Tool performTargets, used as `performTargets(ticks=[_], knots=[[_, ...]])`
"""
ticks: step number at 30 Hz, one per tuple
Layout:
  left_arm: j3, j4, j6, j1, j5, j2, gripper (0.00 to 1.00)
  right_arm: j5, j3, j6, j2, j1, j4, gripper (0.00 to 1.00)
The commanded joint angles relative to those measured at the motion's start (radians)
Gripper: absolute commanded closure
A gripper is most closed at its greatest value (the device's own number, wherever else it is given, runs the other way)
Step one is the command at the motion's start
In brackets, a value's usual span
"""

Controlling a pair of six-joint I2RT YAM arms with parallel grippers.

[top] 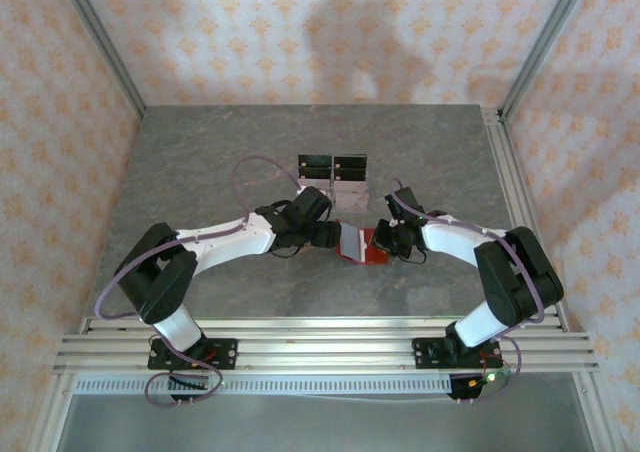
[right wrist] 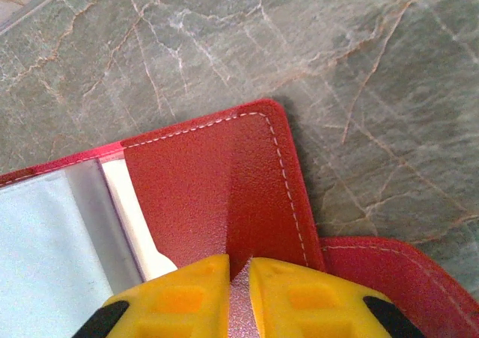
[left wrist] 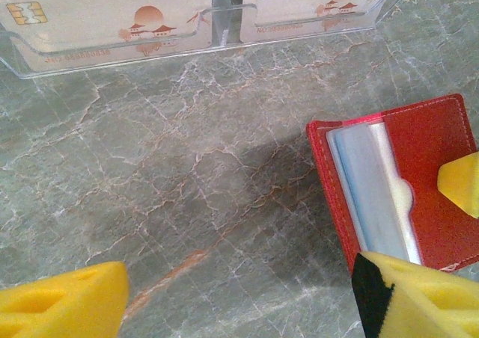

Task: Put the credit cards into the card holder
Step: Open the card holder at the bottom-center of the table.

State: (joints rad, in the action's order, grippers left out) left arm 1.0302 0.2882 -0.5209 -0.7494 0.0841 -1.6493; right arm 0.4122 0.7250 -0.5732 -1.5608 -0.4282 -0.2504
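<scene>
The red card holder (top: pixel 366 245) lies open on the table between my two grippers. No credit card can be seen in its clear, pale blue inner pocket (right wrist: pixel 52 248). My right gripper (right wrist: pixel 238 286) is slightly open, its fingertips resting on the card holder's red flap (right wrist: pixel 224 181). My left gripper (left wrist: pixel 239 297) is open over bare table just left of the card holder (left wrist: pixel 426 151). Its right finger (left wrist: pixel 419 297) overlaps the holder's near corner. Two credit cards (left wrist: pixel 112 13) with gold chips stand in the clear plastic stand.
The clear plastic stand (top: pixel 333 168) with black blocks is just behind the card holder, close to both wrists. In the left wrist view its front lip (left wrist: pixel 217 42) runs along the top. Metal frame rails (top: pixel 505 172) border the table on the right.
</scene>
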Motion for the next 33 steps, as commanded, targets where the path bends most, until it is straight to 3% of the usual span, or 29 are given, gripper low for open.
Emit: performTargets(ticks=[1,11,18,21,27,33], knots=[[0.031,-0.002,0.025,-0.005,-0.030,-0.004,0.20,-0.052,-0.068,-0.006,-0.101,-0.004,-0.010,0.83],[0.015,-0.026,0.027,0.002,-0.046,-0.083,0.22,-0.049,-0.069,-0.003,-0.127,-0.005,-0.003,0.82],[-0.060,-0.230,-0.042,0.058,0.196,-0.097,0.25,-0.053,-0.075,-0.002,-0.140,-0.005,0.001,0.82],[-0.099,-0.306,-0.084,0.083,0.249,-0.092,0.28,-0.055,-0.076,-0.001,-0.143,-0.004,0.003,0.83],[-0.130,-0.377,-0.121,0.100,0.299,-0.077,0.41,-0.056,-0.076,0.000,-0.146,-0.004,0.004,0.83],[-0.136,-0.423,-0.148,0.102,0.325,-0.089,0.60,-0.055,-0.079,0.000,-0.152,-0.003,0.008,0.83]])
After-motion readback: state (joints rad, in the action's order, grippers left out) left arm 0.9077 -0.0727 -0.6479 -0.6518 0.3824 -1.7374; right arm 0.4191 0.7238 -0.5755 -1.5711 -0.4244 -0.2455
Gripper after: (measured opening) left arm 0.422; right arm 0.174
